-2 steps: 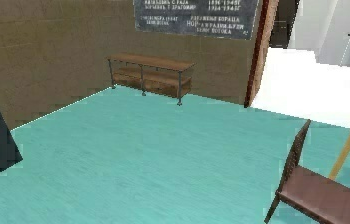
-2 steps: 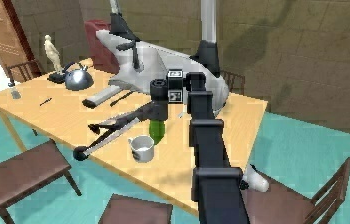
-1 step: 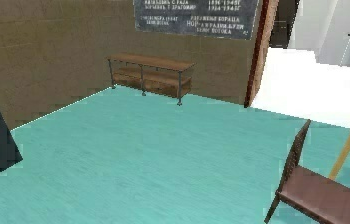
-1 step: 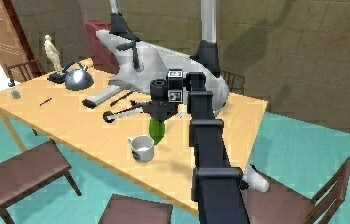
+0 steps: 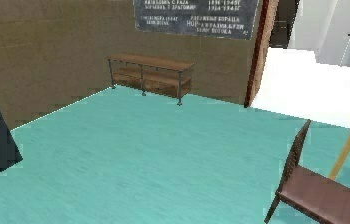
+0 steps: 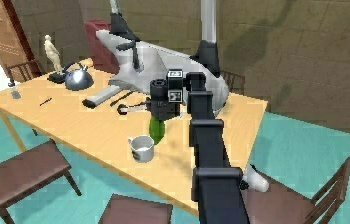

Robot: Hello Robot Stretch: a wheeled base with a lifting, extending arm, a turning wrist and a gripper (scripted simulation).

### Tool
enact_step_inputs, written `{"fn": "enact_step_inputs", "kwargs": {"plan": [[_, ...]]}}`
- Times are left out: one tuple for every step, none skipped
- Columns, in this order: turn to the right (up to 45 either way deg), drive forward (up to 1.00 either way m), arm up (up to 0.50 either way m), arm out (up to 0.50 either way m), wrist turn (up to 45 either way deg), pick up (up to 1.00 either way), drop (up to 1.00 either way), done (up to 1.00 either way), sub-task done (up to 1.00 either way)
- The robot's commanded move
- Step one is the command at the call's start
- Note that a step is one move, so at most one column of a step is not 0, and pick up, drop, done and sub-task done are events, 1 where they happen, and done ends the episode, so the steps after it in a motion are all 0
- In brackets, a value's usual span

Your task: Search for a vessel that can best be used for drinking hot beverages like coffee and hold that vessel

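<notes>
Two stages make up this job: finding a cup for hot drinks and taking hold of it. Finding looks done, as I judge it. A pale grey mug (image 6: 141, 148) with a handle stands on the wooden table (image 6: 93, 135), just left of the middle of the arm side view and a little below it. The arm (image 6: 211, 150) rises from the bottom edge over the table, and the gripper (image 6: 160, 108) sits near the frame's centre, just above the mug. A green bottle-like thing (image 6: 158, 130) stands on the table right at the gripper's far end. For that reason I cannot tell how the jaws stand or whether the gripper holds anything. The mug rests on the tabletop, so the holding appears not yet done; the gripper needs to reach the mug without catching the green thing. In the frame's upper left, a kettle (image 6: 79, 78) and a small statue (image 6: 53, 52) stand well apart from the mug.
</notes>
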Motion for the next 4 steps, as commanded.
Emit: {"fn": "enact_step_inputs", "kwargs": {"plan": [[0.0, 0.0, -0.3, 0.0, 0.0, 0.0, 0.0, 0.0, 0.0], [0.0, 0.0, 0.0, 0.0, 0.0, 1.0, 0.0, 0.0, 0.0], [0.0, 0.0, 0.1, 0.0, 0.0, 0.0, 0.0, 0.0, 0.0], [0.0, 0.0, 0.0, 0.0, 0.0, 0.0, 0.0, 1.0, 0.0]]}}
